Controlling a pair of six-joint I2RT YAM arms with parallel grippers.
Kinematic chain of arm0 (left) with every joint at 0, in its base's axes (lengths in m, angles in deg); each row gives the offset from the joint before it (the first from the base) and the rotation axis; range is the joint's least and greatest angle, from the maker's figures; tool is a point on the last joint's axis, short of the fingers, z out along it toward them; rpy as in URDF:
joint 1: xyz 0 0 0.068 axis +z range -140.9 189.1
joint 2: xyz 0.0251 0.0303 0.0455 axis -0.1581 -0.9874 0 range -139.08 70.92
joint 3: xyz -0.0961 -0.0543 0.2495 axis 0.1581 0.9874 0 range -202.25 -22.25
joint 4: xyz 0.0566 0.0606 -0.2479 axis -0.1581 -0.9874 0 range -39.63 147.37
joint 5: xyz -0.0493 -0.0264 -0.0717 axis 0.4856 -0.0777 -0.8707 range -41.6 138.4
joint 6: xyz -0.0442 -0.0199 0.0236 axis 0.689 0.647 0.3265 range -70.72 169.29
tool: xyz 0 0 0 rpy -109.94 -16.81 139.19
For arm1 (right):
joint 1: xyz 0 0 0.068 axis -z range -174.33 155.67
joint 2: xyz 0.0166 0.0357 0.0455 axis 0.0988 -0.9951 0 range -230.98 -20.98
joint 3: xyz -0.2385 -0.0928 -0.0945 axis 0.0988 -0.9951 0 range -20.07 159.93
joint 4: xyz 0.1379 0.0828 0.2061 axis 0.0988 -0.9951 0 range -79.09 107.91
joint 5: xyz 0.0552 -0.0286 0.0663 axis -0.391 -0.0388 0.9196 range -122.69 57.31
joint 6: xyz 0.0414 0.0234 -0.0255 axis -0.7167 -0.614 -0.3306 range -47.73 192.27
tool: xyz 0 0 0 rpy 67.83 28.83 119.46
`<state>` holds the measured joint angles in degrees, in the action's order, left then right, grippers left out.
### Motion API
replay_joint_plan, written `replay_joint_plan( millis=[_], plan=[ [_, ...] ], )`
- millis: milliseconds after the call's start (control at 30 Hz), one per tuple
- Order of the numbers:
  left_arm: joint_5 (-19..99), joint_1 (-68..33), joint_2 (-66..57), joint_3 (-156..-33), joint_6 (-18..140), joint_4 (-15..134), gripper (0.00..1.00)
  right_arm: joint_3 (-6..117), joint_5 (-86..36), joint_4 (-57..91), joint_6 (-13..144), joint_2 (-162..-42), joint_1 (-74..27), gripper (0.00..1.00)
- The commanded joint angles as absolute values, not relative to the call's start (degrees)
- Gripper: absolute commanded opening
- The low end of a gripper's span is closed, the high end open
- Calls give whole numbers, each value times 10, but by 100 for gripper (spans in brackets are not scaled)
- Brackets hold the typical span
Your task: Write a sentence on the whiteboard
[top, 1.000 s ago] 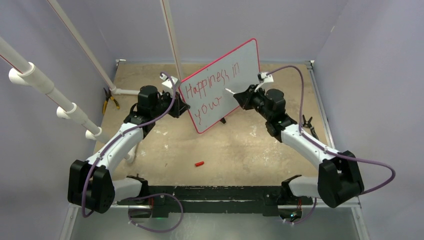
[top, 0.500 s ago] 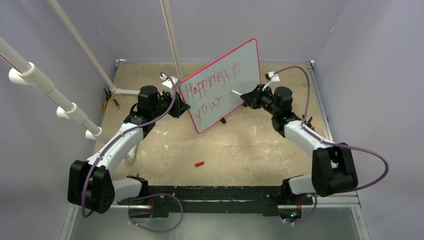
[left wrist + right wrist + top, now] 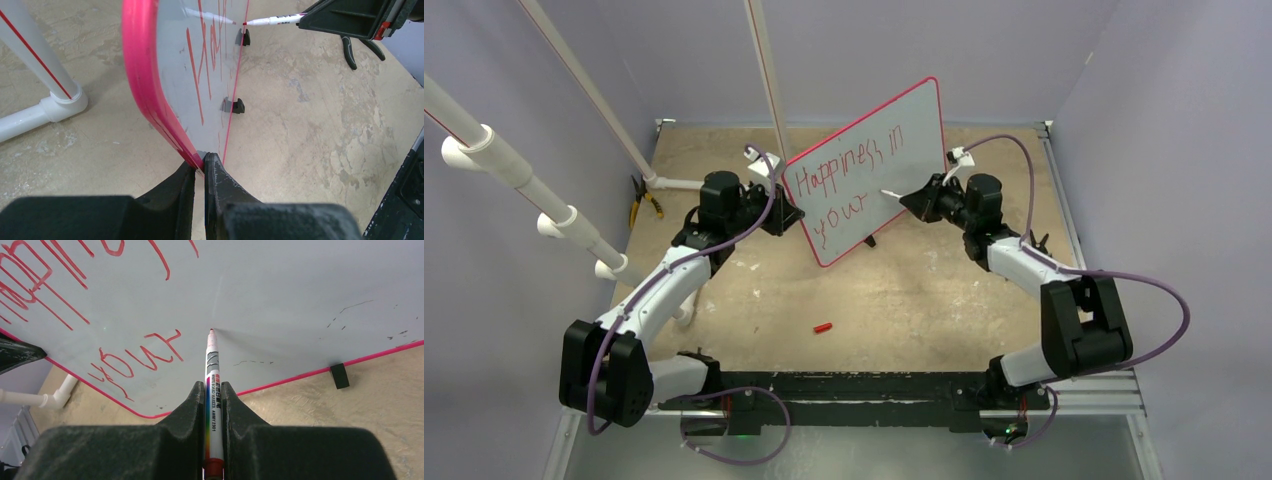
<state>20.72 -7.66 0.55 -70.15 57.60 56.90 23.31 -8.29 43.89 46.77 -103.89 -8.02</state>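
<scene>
The left hand (image 3: pixel 201 164) is pressed together on the red rim at the lower left edge of the board (image 3: pixel 909 125). It holds the board upright and tilted on the surface (image 3: pixel 904 290), toward the back. The sentence (image 3: pixel 842 182) runs in two slanted red lines, "Happiness in" above and "your" below, with blank board beyond. The right hand (image 3: pixel 214 390) pinches a marker (image 3: pixel 212 357) whose tip sits just right of "your", touching the board or nearly so. I judge the writing perhaps half done, with the next word about to start. A red cap (image 3: pixel 823 327) lies well apart, nearer the arms.
</scene>
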Motion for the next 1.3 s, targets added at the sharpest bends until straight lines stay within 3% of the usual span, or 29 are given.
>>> replay_joint_plan(
  millis=[0,1267],
  plan=[
    [199,-88,1,-707,553,553,0,258,-64,470,476,-1044,-77,0],
    [197,-88,2,-707,553,552,0,254,-38,471,495,-1058,-77,0]
  ],
)
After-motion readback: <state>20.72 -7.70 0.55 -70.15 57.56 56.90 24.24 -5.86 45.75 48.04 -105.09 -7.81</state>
